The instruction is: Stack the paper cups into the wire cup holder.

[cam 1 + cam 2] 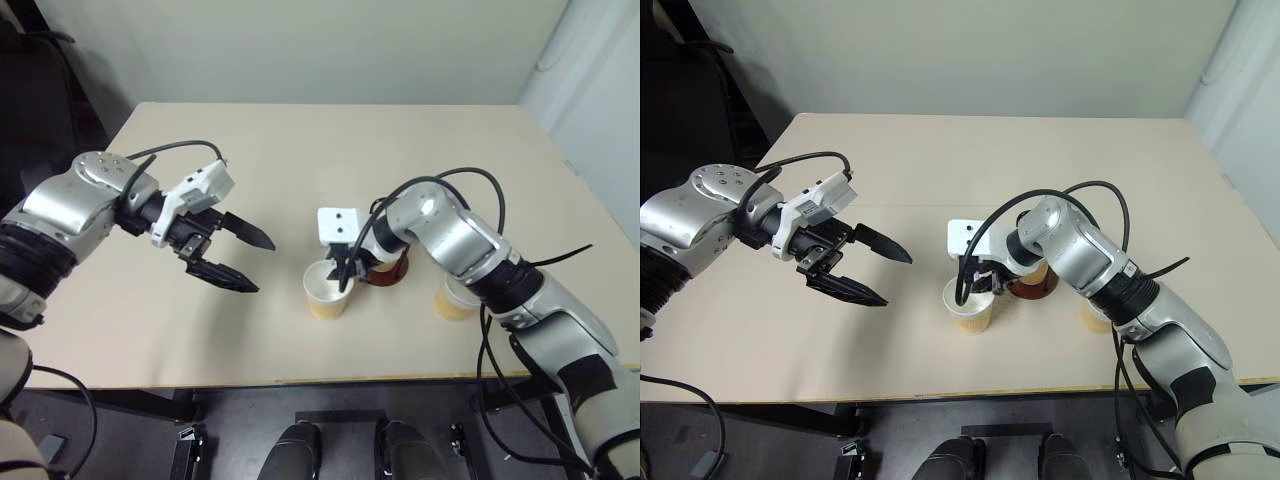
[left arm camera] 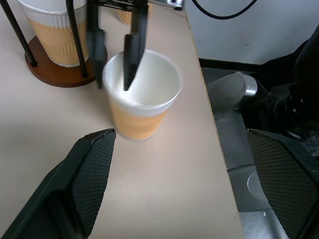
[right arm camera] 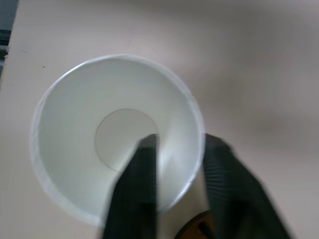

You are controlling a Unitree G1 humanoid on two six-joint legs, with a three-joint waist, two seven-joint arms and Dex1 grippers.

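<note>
Three paper cups on the table [image 1: 150,330] from the head views: one [image 1: 327,291] near the front edge, straddled at its rim by the right gripper [image 1: 342,274]; another [image 1: 455,298] behind the right arm; left gripper [image 1: 240,258] wide open, empty, well apart. From the left wrist: third cup [image 2: 52,27] already inside the wire cup holder [image 2: 55,67]. From the right wrist: one finger [image 3: 137,189] inside, one outside, nearly pinched on the wall. Risk, probably: thin rim crumpling or slipping on lifting.

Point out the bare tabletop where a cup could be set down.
Free: the far half of the table and the stretch under the open left hand. Crowded: near edge, where the right hand, paper cups and wire cup holder cluster.
</note>
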